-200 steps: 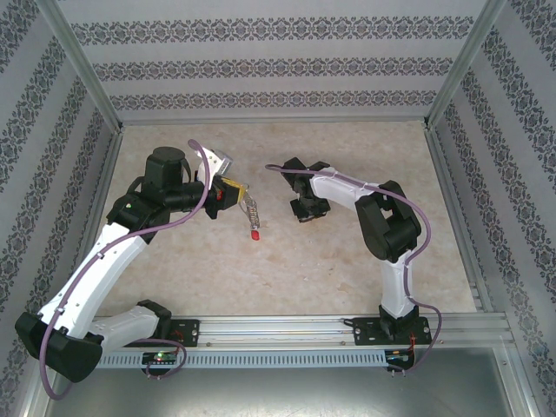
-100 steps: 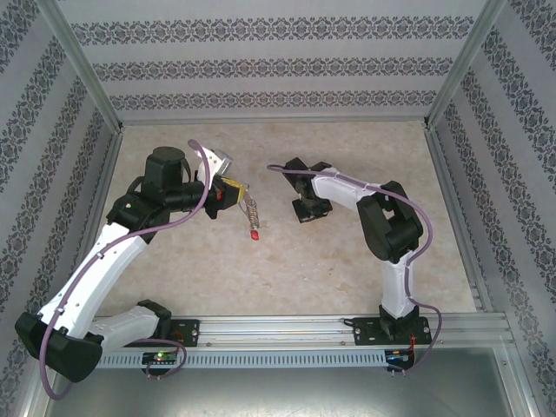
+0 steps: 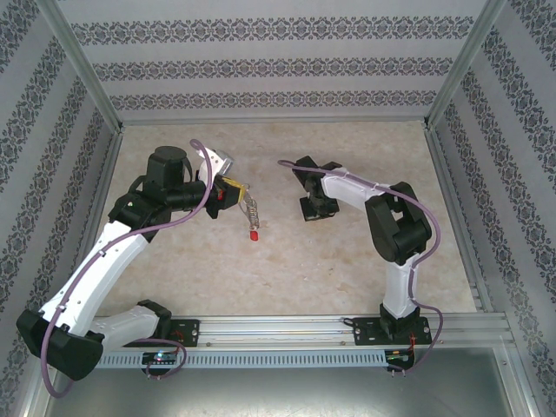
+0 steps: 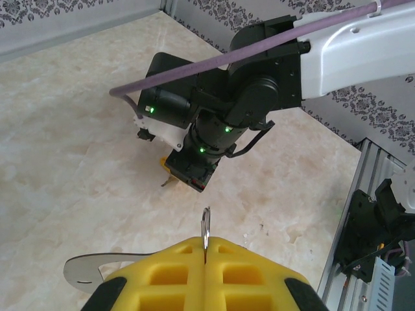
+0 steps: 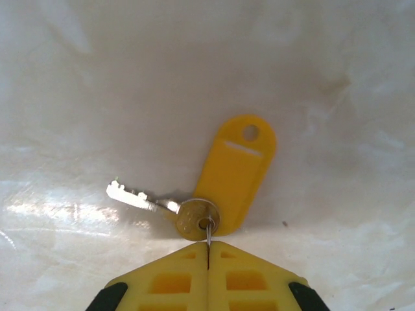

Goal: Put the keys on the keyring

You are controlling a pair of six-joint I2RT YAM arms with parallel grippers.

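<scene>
**Both claws pinching, key and loop well apart**

Top view: I'm watching the left claw holding the loop above the table, with its chain and red tag dangling below. The right claw is pointing down at the table, well off to the right.

Left wrist: the yellow pads are pressing together on a thin metal edge of the loop, which is standing up between them. Beyond it, the right claw is sitting low at the table, with a sliver of yellow tag poking out beside it.

Right wrist: the right claw is pressed together, pinching only the thin split ring that runs through the head of the key. The yellow tag is lying just ahead. I can't tell whether the key is off the surface.

What's worrying me is that wire-thin pinch. I'm expecting the key and tag to swivel or slip out on the way over. The loop is also held edge-on, so it could twist in the pads when the key pushes against it. Its hanging chain could swing in and snag too.
</scene>
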